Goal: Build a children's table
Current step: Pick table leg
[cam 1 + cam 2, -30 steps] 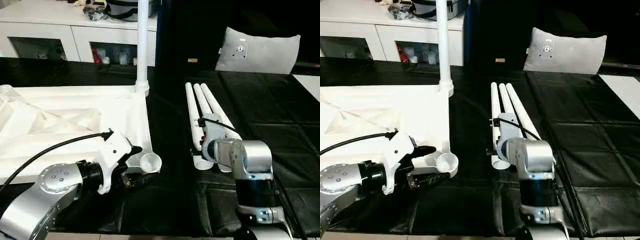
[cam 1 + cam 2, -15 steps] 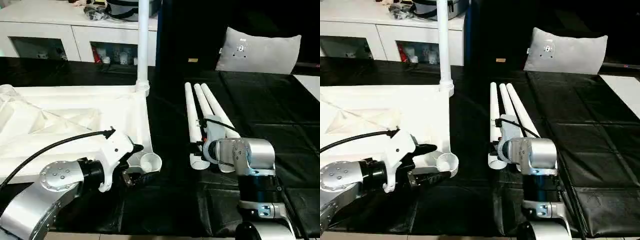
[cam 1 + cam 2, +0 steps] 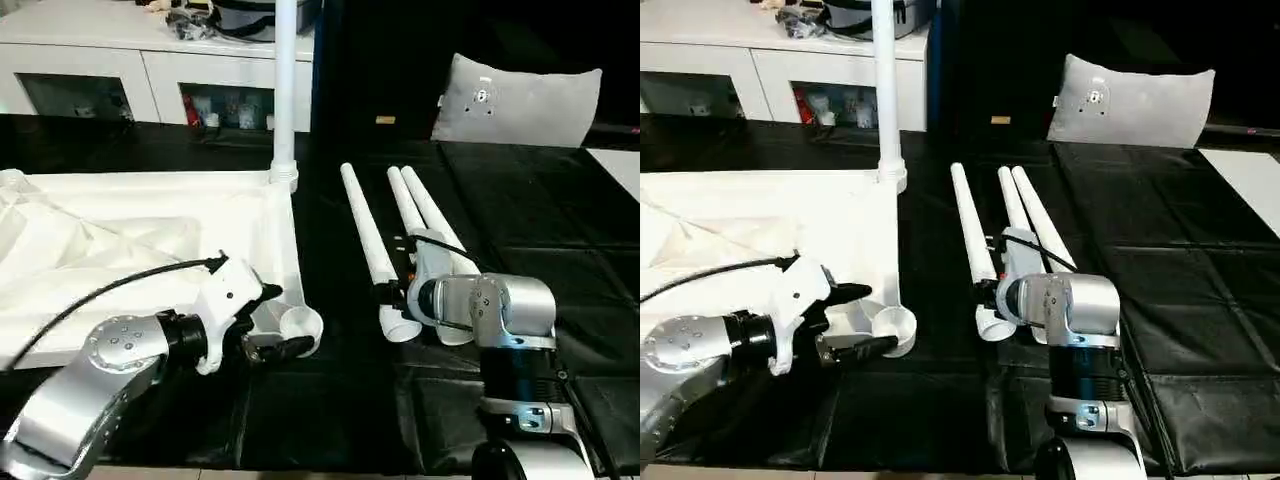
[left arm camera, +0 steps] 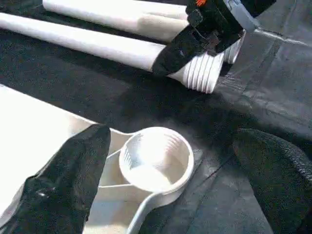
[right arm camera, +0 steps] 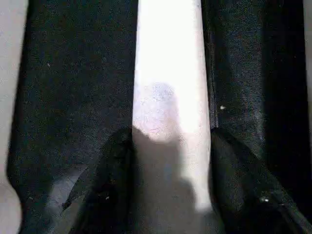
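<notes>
Black quilted mat (image 3: 520, 210); white cabinet (image 3: 130, 60) behind; grey cushion (image 3: 515, 100) beyond.

A bare strip of black bench (image 3: 340, 290) runs between the upturned table top (image 3: 150, 235) and the three loose legs (image 3: 415, 215), wide enough for my fingers to pass. The one upright leg (image 3: 285, 90) blocks the top's far corner, and my left fingers (image 4: 73, 180) straddle the empty near corner socket (image 4: 156, 158). The black bench beyond the legs lies open up to the cushion (image 3: 515, 100).
</notes>
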Controlling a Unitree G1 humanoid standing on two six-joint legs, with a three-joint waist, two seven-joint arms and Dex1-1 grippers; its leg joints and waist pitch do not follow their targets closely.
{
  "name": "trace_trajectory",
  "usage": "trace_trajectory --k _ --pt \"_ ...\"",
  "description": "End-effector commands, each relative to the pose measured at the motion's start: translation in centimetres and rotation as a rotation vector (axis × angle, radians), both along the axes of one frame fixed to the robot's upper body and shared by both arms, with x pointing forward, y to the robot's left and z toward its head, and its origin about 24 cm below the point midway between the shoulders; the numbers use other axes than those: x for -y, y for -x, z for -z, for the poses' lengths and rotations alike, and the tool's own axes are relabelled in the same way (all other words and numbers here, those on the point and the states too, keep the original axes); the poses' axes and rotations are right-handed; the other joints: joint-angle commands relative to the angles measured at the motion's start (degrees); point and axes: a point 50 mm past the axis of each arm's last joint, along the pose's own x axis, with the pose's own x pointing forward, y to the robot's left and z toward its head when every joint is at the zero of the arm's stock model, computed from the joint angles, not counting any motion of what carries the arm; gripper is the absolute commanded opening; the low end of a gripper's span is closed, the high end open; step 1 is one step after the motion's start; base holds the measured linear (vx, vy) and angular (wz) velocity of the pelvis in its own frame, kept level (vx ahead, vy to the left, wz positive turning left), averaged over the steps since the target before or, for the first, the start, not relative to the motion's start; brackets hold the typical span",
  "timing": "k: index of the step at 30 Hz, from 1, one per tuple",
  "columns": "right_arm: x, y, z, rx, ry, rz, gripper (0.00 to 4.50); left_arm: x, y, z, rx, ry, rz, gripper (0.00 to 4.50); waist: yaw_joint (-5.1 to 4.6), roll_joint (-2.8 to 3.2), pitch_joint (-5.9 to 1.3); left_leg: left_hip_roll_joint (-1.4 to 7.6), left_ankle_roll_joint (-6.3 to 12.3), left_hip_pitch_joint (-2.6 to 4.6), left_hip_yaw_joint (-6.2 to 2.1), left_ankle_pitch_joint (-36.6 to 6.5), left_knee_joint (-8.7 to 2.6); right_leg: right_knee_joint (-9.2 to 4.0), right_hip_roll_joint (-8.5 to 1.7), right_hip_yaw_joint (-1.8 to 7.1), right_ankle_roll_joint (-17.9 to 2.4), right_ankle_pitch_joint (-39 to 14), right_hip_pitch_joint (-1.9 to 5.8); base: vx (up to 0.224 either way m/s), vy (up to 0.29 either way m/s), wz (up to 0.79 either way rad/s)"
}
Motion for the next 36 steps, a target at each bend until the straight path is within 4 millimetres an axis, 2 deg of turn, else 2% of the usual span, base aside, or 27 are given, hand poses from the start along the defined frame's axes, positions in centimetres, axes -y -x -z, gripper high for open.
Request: trace_trajectory --k 1,3,4,5,6,8,13,14,15,16,19,20,24,26,27,28,29,30,31,32,33,34,36 --pt "0.2 -0.3 -0.6 0.050 -0.034 0.022 1.95 -0.1 -0.4 0.0 0.027 0.007 -0.028 4.50 0.29 1.21 -2.64 1.28 -3.57 -0.64 0.70 -4.4 -4.62 -4.42 -3.63 2.53 -9.0 -4.5 2.80 0.000 0.000 0.00" --pt "0.3 -0.5 -1.3 0.126 -0.068 0.030 1.95 -0.1 -1.0 -0.2 0.052 0.023 -0.072 4.50 0.27 1.02 -2.61 1.31 -3.44 -0.67 0.76 -4.3 -4.61 -4.50 -3.57 2.55 -9.1 -4.2 2.84 0.000 0.000 0.00" --pt "0.3 -0.8 -1.9 0.194 -0.098 0.035 1.95 -0.2 -1.4 -0.3 0.068 0.035 -0.098 4.50 0.45 1.62 -2.71 1.33 -3.26 -0.59 0.76 -3.8 -4.52 -4.42 -3.64 2.59 -9.3 -3.0 2.82 0.000 0.000 0.00" --pt "0.3 -0.8 -2.2 0.222 -0.109 0.037 1.95 -0.2 -1.6 -0.4 0.073 0.044 -0.111 4.50 0.43 1.38 -2.65 1.33 -3.11 -0.58 0.88 -4.1 -4.53 -4.60 -3.59 2.60 -9.2 -3.0 2.76 0.000 0.000 0.00" --pt "0.3 -0.9 -2.5 0.253 -0.121 0.040 1.95 -0.3 -1.8 -0.5 0.079 0.055 -0.123 4.50 0.50 1.19 -2.76 1.31 -2.96 -0.65 0.77 -3.6 -4.56 -4.41 -3.53 2.56 -9.3 -2.6 3.04 0.000 0.000 0.00" --pt "0.5 -0.9 -3.5 0.346 -0.156 0.045 1.95 -0.4 -2.6 -1.4 0.110 0.101 -0.166 4.50 0.47 1.52 -2.68 1.33 -2.86 -0.67 0.78 -3.4 -4.50 -4.43 -3.54 2.59 -9.6 -2.1 3.03 0.000 0.000 0.00" --pt "1.1 -0.6 -4.7 0.452 -0.343 0.088 1.95 0.2 -4.1 -3.2 0.183 0.177 -0.242 4.50 0.66 1.40 -2.81 1.26 -1.96 -0.69 0.87 -1.6 -4.42 -4.27 -3.43 2.69 -10.3 0.9 3.25 0.000 0.000 0.00" --pt "1.2 -0.5 -5.0 0.476 -0.378 0.096 1.95 0.3 -4.3 -3.5 0.193 0.189 -0.252 4.50 0.82 1.91 -2.84 1.28 -1.96 -0.63 0.84 -1.6 -4.36 -4.25 -3.50 2.68 -10.5 1.3 3.20 0.000 0.000 0.00" --pt "1.2 -0.5 -5.0 0.476 -0.378 0.096 1.95 0.3 -4.3 -3.5 0.193 0.189 -0.252 4.50 0.74 1.68 -2.80 1.30 -1.85 -0.71 0.87 -1.8 -4.39 -4.35 -3.51 2.66 -10.5 1.3 3.24 0.000 0.000 0.00" --pt "1.3 -0.3 -5.4 0.521 -0.454 0.102 1.95 0.6 -4.7 -4.0 0.202 0.226 -0.269 4.50 0.67 1.54 -2.80 1.19 -1.67 -0.82 0.85 -1.5 -4.42 -4.31 -3.38 2.63 -10.7 1.4 3.42 0.000 0.000 0.00" --pt "1.5 0.2 -6.6 0.651 -0.621 0.069 1.94 1.8 -5.6 -5.1 0.208 0.315 -0.281 4.50 0.95 1.55 -2.80 1.23 -0.94 -0.92 1.01 -1.5 -4.26 -4.43 -3.56 2.77 -11.1 1.2 3.54 0.000 0.000 0.00" --pt "1.4 0.5 -7.0 0.684 -0.680 0.037 1.94 2.1 -6.0 -5.7 0.206 0.364 -0.296 4.50 1.16 1.77 -2.83 1.28 -0.49 -0.80 1.00 -1.6 -4.18 -4.57 -3.56 2.74 -11.3 1.4 3.39 0.000 0.000 0.00" --pt "1.3 1.3 -7.4 0.720 -0.809 -0.053 1.94 2.6 -7.4 -7.4 0.175 0.511 -0.343 4.50 1.65 1.50 -2.75 1.13 0.20 -1.14 0.76 -0.9 -4.22 -4.59 -3.65 2.61 -11.7 0.3 3.82 0.000 0.000 0.00" --pt "1.2 1.7 -7.3 0.720 -0.836 -0.116 1.93 2.7 -8.0 -8.8 0.147 0.618 -0.355 4.50 1.77 1.39 -2.81 0.93 0.38 -0.98 0.94 -0.7 -3.95 -4.79 -3.52 2.64 -12.0 0.3 3.77 0.000 0.000 0.00" --pt "1.2 1.7 -7.3 0.720 -0.839 -0.125 1.93 2.8 -8.1 -9.0 0.143 0.632 -0.355 4.50 1.79 1.35 -2.78 0.91 0.42 -1.07 0.90 -0.5 -3.95 -4.72 -3.52 2.64 -12.1 0.5 3.84 0.000 0.000 0.00" --pt "1.1 2.0 -7.4 0.720 -0.871 -0.158 1.93 3.1 -8.4 -9.8 0.093 0.729 -0.315 4.50 1.90 1.11 -2.78 0.79 0.58 -1.31 0.86 0.3 -3.99 -4.72 -3.59 2.60 -12.0 0.0 3.99 0.000 0.000 0.00" --pt "1.1 2.1 -7.4 0.720 -0.875 -0.162 1.93 3.2 -8.4 -10.0 0.085 0.744 -0.307 4.50 2.03 1.19 -2.84 0.71 0.61 -1.09 0.97 0.5 -3.89 -4.79 -3.55 2.59 -12.2 -0.1 3.84 0.000 0.000 0.00" --pt "1.2 2.2 -7.5 0.726 -0.890 -0.180 1.93 3.4 -8.4 -10.4 0.059 0.785 -0.281 4.50 1.93 0.70 -2.83 0.77 0.82 -1.26 0.93 0.8 -3.94 -4.76 -3.49 2.54 -12.3 0.1 3.97 0.000 0.000 0.00" --pt "1.1 2.4 -7.6 0.732 -0.909 -0.205 1.93 3.9 -8.4 -10.9 0.031 0.838 -0.246 4.50 2.15 0.59 -2.87 0.84 1.12 -1.20 0.92 1.1 -3.94 -4.76 -3.58 2.52 -12.3 0.2 3.97 0.000 0.000 0.00" --pt "1.1 2.4 -7.6 0.732 -0.909 -0.205 1.93 3.9 -8.4 -10.9 0.031 0.838 -0.246 4.50 2.29 0.83 -2.90 0.95 1.57 -1.26 0.89 2.0 -3.90 -4.65 -3.70 2.54 -12.5 1.2 3.97 0.000 0.000 0.00" --pt "0.9 2.8 -7.8 0.736 -0.934 -0.251 1.93 4.7 -8.3 -11.7 -0.001 0.910 -0.192 4.50 2.24 0.80 -2.87 0.98 1.76 -1.38 0.85 2.4 -3.97 -4.64 -3.65 2.48 -12.4 1.5 3.95 0.000 0.000 0.00" --pt "0.8 2.9 -7.9 0.737 -0.939 -0.265 1.93 5.0 -8.3 -11.9 -0.012 0.929 -0.175 4.50 2.39 0.81 -2.95 0.98 2.06 -1.16 0.98 2.5 -3.84 -4.65 -3.65 2.45 -12.7 2.2 3.87 0.000 0.000 0.00" --pt "0.7 3.1 -8.0 0.740 -0.951 -0.288 1.93 5.5 -8.3 -12.0 -0.025 0.923 -0.153 4.50 2.46 0.68 -2.91 1.09 2.51 -1.26 0.91 2.6 -3.92 -4.68 -3.75 2.42 -12.6 2.4 3.91 0.000 0.000 0.00"
